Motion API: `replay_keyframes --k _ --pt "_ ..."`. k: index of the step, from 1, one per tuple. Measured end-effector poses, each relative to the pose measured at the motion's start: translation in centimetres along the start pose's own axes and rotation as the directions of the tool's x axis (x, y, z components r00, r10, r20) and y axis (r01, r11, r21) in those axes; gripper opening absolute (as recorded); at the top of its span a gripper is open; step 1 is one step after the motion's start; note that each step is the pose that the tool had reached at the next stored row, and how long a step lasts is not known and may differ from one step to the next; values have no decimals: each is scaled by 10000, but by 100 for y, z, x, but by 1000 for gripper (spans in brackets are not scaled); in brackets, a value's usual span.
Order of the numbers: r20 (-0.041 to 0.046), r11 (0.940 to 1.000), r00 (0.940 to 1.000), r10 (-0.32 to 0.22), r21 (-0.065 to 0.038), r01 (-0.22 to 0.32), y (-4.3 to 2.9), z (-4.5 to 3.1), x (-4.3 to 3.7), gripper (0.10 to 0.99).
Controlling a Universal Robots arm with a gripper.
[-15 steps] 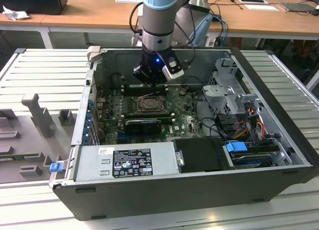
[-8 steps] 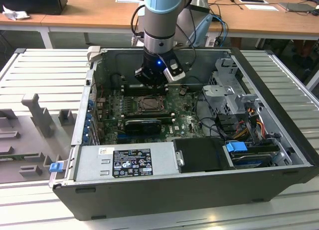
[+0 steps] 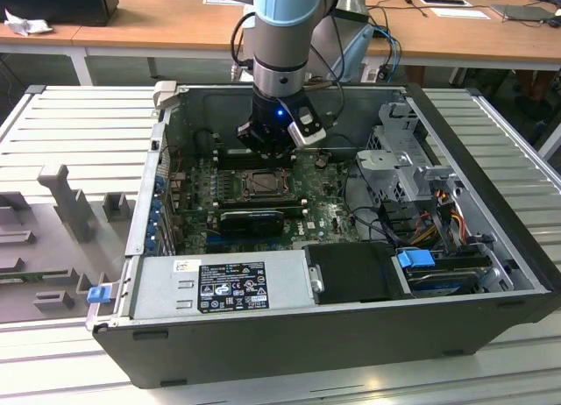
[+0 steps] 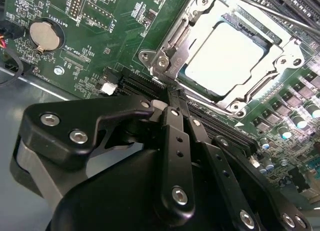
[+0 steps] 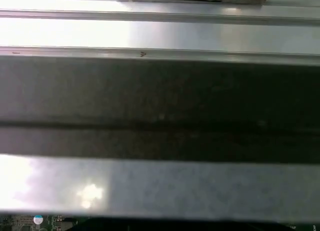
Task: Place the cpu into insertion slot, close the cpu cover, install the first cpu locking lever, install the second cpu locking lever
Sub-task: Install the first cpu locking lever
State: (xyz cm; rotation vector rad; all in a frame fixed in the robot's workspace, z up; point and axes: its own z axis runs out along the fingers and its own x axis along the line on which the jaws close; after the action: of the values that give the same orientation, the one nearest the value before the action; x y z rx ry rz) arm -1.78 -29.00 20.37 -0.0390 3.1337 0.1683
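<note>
Inside the open computer case (image 3: 491, 247), the gripper (image 3: 266, 142) hangs over the green circuit board (image 3: 320, 214), just behind the socket as the exterior view shows it. In the second wrist view the gripper (image 4: 172, 98) shows its black fingers (image 4: 175, 141) drawn together to a narrow tip, closed with nothing between them. That tip sits close over a long black slot (image 4: 145, 86) at the socket's edge; whether it touches the board cannot be told.

Just beyond the fingertips lies the cpu (image 4: 222, 58), a flat square chip with a pale, silvery face, glaring under the light. It is seated in the insertion slot (image 4: 260, 41), whose dark rim shows along one side of the chip. Around it lies the cpu cover (image 4: 187, 43), a thin silvery metal frame lying down flat over the chip's edges, the pale face showing through its square opening. In the exterior view the socket (image 3: 260, 184) appears as a dark square amid the board, near the gripper on the camera's side.

Further out, a round coin cell (image 4: 45, 35) sits on the board. A grey power supply (image 3: 219, 287) lies along the case's near wall.
</note>
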Motion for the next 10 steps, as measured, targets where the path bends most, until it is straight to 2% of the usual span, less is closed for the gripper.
replay_keyframes --k 3,7,10 --pt "0 10000 10000 -1 44 1 -2 24 -1 106" --pt "1 10000 10000 0 44 0 -2 27 -10 106" --pt "1 10000 10000 0 43 0 10 -81 -12 106"
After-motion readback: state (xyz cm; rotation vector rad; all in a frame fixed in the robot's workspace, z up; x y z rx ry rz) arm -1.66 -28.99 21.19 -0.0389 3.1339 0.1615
